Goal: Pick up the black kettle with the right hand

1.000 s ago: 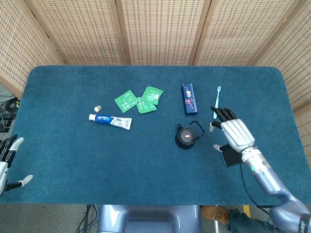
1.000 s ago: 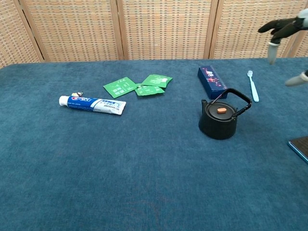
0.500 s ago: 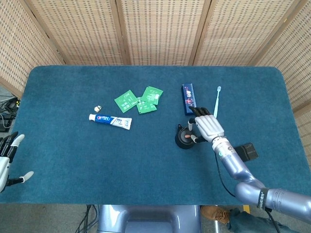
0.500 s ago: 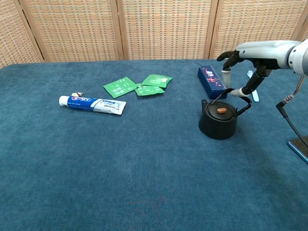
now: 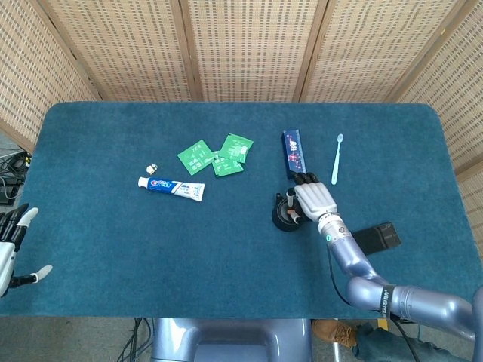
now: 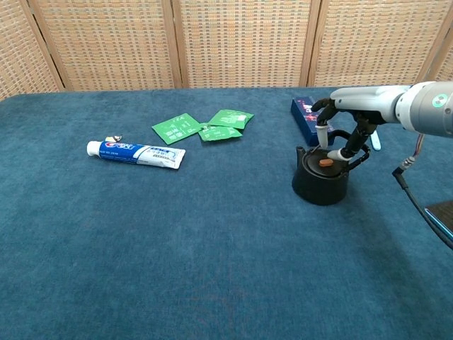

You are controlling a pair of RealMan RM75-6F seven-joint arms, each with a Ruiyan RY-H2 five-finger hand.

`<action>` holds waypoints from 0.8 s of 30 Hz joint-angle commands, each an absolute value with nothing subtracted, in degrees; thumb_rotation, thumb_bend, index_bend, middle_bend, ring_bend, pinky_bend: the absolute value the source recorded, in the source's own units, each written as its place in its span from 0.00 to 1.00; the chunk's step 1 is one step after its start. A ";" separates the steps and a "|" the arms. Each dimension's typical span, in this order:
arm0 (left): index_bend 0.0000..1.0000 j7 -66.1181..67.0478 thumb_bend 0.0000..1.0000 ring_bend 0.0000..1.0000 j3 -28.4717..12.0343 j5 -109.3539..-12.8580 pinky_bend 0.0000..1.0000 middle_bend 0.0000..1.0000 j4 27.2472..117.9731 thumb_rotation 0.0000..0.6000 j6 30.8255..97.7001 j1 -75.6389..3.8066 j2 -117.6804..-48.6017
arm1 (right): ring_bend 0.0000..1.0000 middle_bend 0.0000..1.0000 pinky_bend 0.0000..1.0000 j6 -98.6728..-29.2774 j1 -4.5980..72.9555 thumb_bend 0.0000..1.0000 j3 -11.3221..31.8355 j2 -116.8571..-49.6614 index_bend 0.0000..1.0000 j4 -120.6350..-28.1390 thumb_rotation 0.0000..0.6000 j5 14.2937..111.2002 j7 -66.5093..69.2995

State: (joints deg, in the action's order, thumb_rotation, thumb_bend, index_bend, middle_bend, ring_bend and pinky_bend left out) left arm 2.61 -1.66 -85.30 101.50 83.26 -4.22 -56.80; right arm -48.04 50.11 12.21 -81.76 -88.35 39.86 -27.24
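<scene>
The black kettle [image 6: 320, 176] stood right of centre on the table [image 5: 113, 249], the right hand [image 6: 345, 124] poised over its handle, fingers spread and gripping nothing; curling them fully beneath the handle would best precede lifting.

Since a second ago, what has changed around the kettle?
The right hand swung in from the table's right side to the black kettle, and its fingers are now open at the handle. The kettle has not lifted; it sits where it was. Toothpaste tube, green packets, blue box, toothbrush and left hand are unchanged.
</scene>
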 commanded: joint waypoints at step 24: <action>0.00 2.97 0.00 0.00 -1.49 -85.21 0.00 0.00 101.58 1.00 83.48 -4.35 -56.90 | 0.00 0.00 0.00 -49.49 53.71 0.52 9.79 -84.99 0.53 -85.91 1.00 33.55 -30.38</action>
